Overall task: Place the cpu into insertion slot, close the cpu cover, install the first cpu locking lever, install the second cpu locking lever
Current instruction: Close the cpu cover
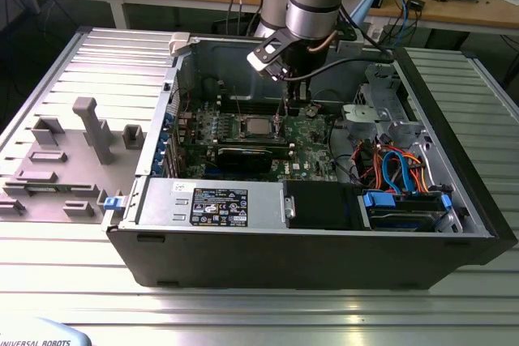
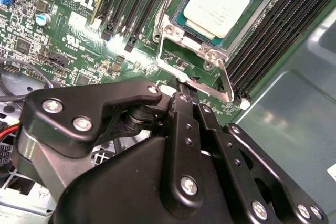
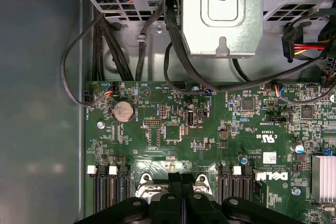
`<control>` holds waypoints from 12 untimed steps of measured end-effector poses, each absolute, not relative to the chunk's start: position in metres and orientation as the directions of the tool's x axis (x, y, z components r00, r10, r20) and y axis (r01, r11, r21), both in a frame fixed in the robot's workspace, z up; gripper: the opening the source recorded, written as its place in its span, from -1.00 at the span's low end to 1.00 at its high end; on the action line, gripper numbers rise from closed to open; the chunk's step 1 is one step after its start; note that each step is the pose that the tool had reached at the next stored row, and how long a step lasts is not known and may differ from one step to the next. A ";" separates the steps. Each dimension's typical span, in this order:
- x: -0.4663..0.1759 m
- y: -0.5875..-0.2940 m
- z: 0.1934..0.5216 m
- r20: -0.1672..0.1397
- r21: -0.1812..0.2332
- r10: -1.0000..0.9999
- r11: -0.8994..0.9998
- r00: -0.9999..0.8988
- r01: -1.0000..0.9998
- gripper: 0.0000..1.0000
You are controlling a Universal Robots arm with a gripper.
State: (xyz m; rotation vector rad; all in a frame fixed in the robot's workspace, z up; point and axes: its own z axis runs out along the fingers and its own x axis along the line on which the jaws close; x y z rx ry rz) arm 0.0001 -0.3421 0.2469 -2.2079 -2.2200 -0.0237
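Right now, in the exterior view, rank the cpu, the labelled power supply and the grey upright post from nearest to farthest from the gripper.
From the gripper:
1. cpu, on the motherboard, just to the exterior view's left.
2. labelled power supply, inside the case, along its near wall.
3. grey upright post, outside it, far to the exterior view's left.

one cpu point(image 2: 218, 4), one cpu cover point(image 2: 202, 85)
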 end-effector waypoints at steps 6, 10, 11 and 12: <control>-0.002 -0.342 0.247 0.018 0.003 1.000 0.005 -0.006 1.000 -0.79; -0.004 -0.342 0.247 0.018 0.003 1.000 0.005 -0.006 1.000 -0.79; -0.004 -0.342 0.247 0.018 0.003 1.000 0.005 -0.006 1.000 -0.79; -0.004 -0.342 0.247 0.018 0.003 1.000 0.005 -0.006 1.000 -0.79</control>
